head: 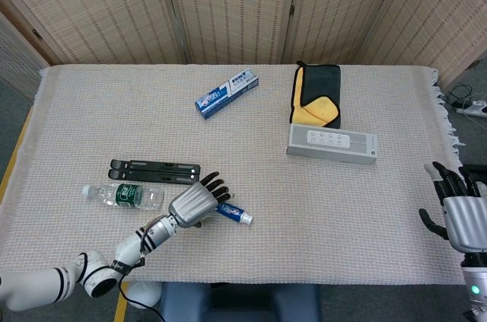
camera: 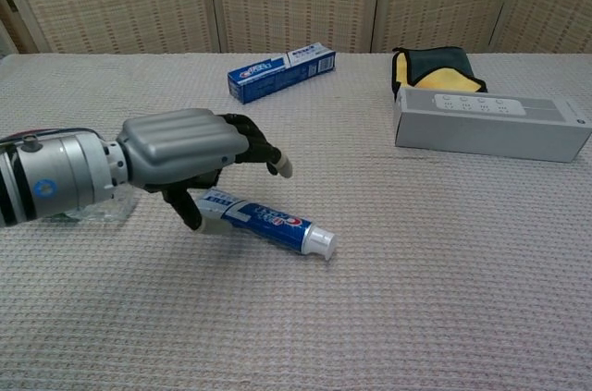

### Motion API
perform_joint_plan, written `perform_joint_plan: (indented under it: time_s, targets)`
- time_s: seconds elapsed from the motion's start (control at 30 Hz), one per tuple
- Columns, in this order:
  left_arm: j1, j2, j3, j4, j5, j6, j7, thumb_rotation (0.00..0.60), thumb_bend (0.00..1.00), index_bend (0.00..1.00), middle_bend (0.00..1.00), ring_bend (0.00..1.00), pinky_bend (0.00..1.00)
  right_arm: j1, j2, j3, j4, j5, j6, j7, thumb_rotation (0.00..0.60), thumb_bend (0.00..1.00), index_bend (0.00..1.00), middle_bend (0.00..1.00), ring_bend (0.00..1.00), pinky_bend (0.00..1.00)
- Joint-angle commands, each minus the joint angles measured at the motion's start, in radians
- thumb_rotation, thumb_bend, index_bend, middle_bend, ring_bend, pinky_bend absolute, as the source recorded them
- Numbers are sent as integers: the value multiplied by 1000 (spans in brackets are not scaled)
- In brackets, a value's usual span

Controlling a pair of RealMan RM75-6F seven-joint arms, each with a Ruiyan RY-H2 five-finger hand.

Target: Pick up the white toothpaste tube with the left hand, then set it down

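While the left hand hovers low over the near-left of the table, nothing has been lifted — these notes run big to small.

Table (head: 251, 246): covered in a pale woven cloth, folding screens behind it.

Power strip (head: 332, 144): long grey box, right of centre, lying flat; just behind it a black and yellow pouch (head: 316, 95).

Left hand (camera: 180, 155): above the flat tail end of the tube, palm down, fingers apart and reaching forward, thumb hanging down beside the tube's tail. Holding nothing. Whether the thumb touches the tube I cannot tell from either view.

Right hand (head: 461, 214): parked at the far right table edge, fingers loosely spread, holding nothing — well apart from everything.

Black stand (head: 155, 171): folded flat, just behind the left hand.

Water bottle (head: 125, 196): on its side, left of the hand, green label; in the chest view mostly hidden behind the wrist.

Toothpaste box (head: 226, 93): blue and white carton, far centre of the table, not the target.

White toothpaste tube (camera: 264, 222): lying flat on the cloth, near-left of centre, cap pointing right, tail under the left hand.

Progress: early, by my reading. Hand is positioned over the tube; the grasp is not closed. Left to do: close on the tube, lift, set down.
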Motion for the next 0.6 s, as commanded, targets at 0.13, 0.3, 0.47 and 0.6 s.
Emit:
perform_joint_plan:
  time_s: [0.13,0.3,0.47,0.6]
  targets:
    - [-29,-52,8,38,-38,-26,45,600,323,236,257,172,117,0,0,-1,1,-1,-1,2,600,375,35,106,146,63]
    - [-44,-94,14,78,-61,-33,55,600,323,269,257,188,118,-2,1,-3,5,4,-3,8,600,375,35,106,148,63]
    - [-52,-121,17,114,-82,-27,62,600,323,297,274,212,128,-6,2,-4,10,6,-2,15,600,375,35,106,147,63]
    - [-54,-129,22,131,-93,-19,67,600,323,315,301,229,130,-5,1,-5,14,8,-5,18,600,375,35,106,147,63]
